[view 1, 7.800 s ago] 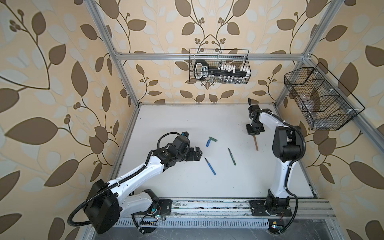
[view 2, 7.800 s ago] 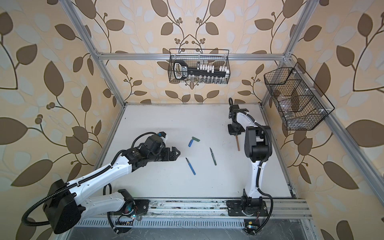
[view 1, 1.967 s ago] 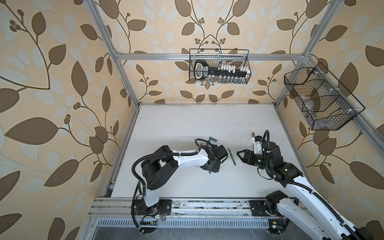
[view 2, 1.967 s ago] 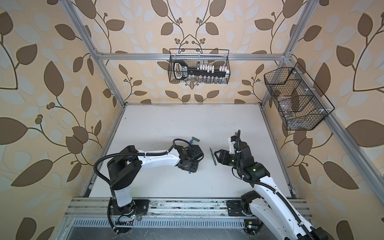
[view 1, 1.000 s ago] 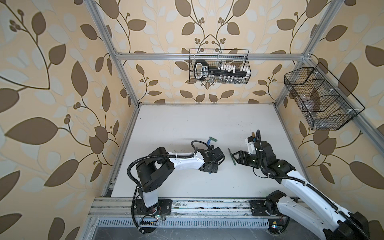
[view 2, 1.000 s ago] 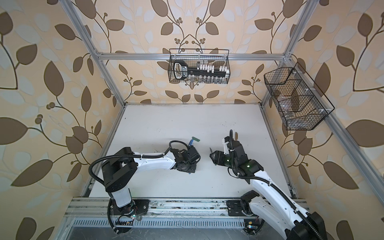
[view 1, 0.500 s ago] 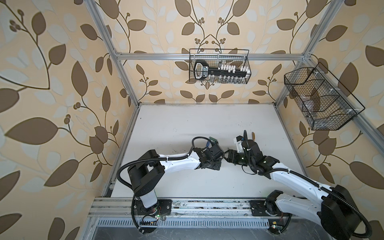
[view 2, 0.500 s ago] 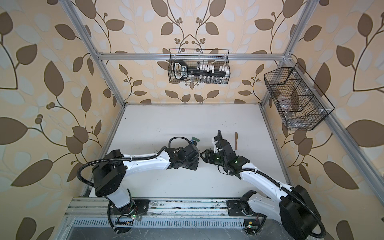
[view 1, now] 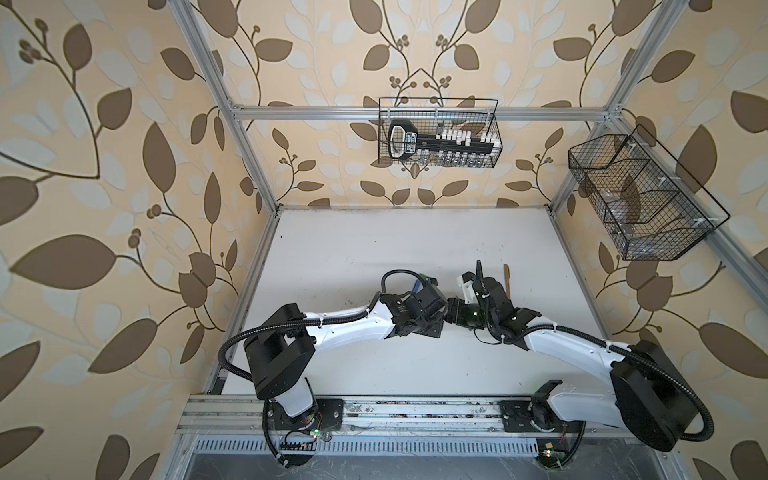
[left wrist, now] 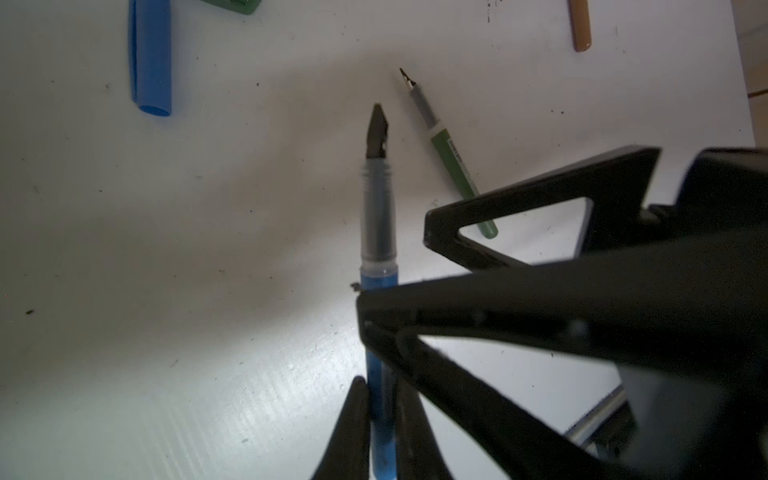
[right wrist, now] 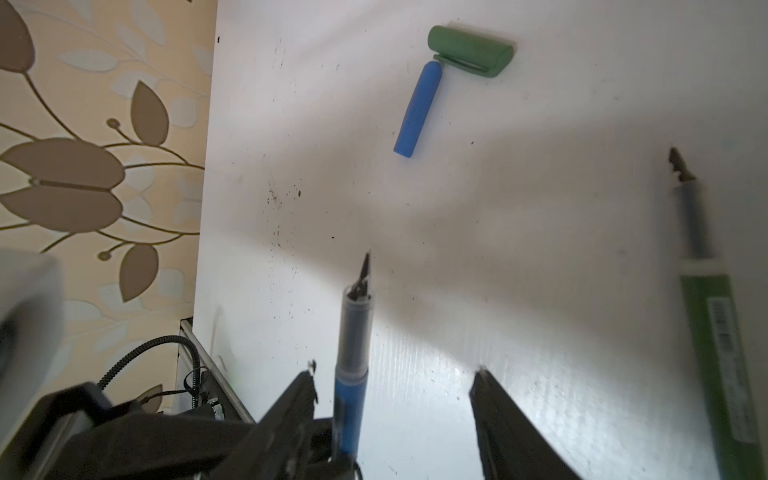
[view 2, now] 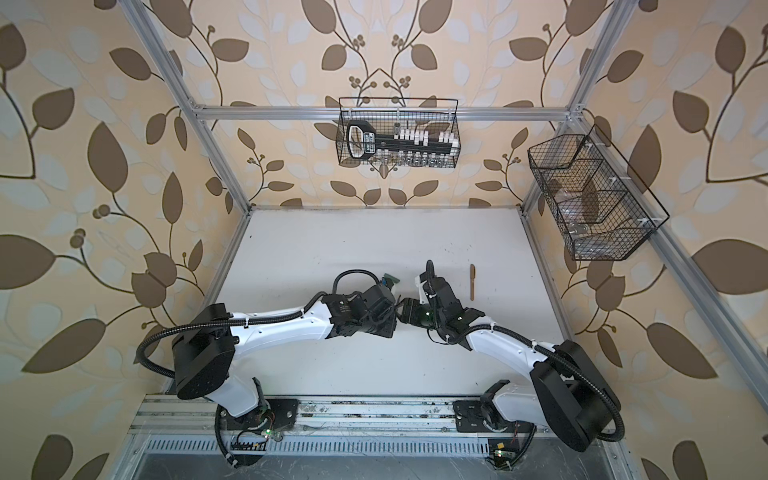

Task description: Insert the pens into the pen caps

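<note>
Blue pen [left wrist: 378,216], uncapped: a slim, smooth plastic barrel with a translucent grey neck and a dark pointed nib. The left claw [left wrist: 381,386] is clamped on its blue barrel and holds it near the middle of the white counter [view 1: 374,249], nib pointing away from the claw. The right claw [right wrist: 395,382] is spread wide, with one black wedge-shaped finger on each side of the same pen, gripping nothing.

Just beside them a dark green pen [left wrist: 453,162] lies flat, also uncapped, with a printed label on its barrel. Farther off lie two short tubes: a blue cap [right wrist: 417,108] whose end touches the side of a green cap [right wrist: 469,50], which has a clip. An orange-brown pen [view 2: 472,282] lies alone on the right side of the counter. The counter is matte and speckled with dark flecks.

On the back wall, a black wire basket [view 1: 440,114] holds a black tool with a looped handle and a row of small white blocks. A second wire basket [view 1: 623,232] on the right wall has dividers; its contents are too unclear to name.
</note>
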`<state>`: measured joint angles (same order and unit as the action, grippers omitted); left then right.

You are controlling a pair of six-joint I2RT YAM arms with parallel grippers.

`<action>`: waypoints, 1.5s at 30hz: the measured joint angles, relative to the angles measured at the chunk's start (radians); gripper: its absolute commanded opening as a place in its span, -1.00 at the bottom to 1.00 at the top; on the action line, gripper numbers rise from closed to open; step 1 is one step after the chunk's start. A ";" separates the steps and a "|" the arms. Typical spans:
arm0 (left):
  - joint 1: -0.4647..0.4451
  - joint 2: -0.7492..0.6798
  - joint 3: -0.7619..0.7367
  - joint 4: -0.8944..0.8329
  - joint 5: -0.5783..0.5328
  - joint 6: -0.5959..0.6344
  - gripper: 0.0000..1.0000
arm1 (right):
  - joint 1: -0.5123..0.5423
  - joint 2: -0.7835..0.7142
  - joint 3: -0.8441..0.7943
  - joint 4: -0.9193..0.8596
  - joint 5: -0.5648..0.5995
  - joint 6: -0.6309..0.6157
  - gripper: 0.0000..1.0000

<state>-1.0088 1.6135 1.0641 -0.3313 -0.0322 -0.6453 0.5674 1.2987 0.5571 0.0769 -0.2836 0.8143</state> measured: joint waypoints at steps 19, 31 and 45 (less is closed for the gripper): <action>0.000 -0.034 -0.007 0.000 0.005 0.016 -0.69 | 0.000 0.086 0.002 0.137 -0.043 0.055 -0.09; 0.000 -0.040 -0.021 0.003 0.005 0.015 -0.65 | 0.005 0.099 0.026 0.160 -0.055 0.063 -0.52; 0.000 -0.209 -0.097 -0.142 -0.119 -0.176 -0.03 | 0.007 0.089 0.283 -0.234 0.088 -0.217 -0.15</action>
<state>-1.0084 1.4040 0.9668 -0.4736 -0.1509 -0.8211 0.5743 1.3880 0.8406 -0.1574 -0.1959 0.5968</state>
